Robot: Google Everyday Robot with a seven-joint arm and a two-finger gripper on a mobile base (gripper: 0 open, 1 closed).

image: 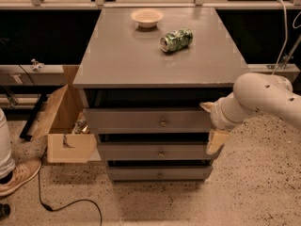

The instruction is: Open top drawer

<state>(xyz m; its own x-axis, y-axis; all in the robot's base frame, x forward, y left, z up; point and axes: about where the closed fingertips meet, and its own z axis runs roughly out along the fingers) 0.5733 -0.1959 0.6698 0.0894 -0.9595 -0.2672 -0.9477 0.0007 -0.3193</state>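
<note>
The top drawer (pixel 141 119) is the uppermost grey front of the cabinet, with a small brass knob (pixel 163 123) at its centre. A dark gap shows between it and the tabletop. My gripper (pixel 207 128) is at the drawer's right end, to the right of the knob and apart from it. It hangs from the white arm (pixel 263 100) that comes in from the right. It is open and holds nothing: one cream finger (pixel 206 107) is at the drawer's top corner, the other (pixel 214 142) is below it.
Two lower grey drawers (pixel 160 152) sit under the top one. On the grey tabletop (pixel 117 55) are a white bowl (pixel 147 17) and a green can (pixel 176 39) on its side. An open cardboard box (pixel 66 126), a cable and a person's shoe (pixel 16 175) are on the floor at left.
</note>
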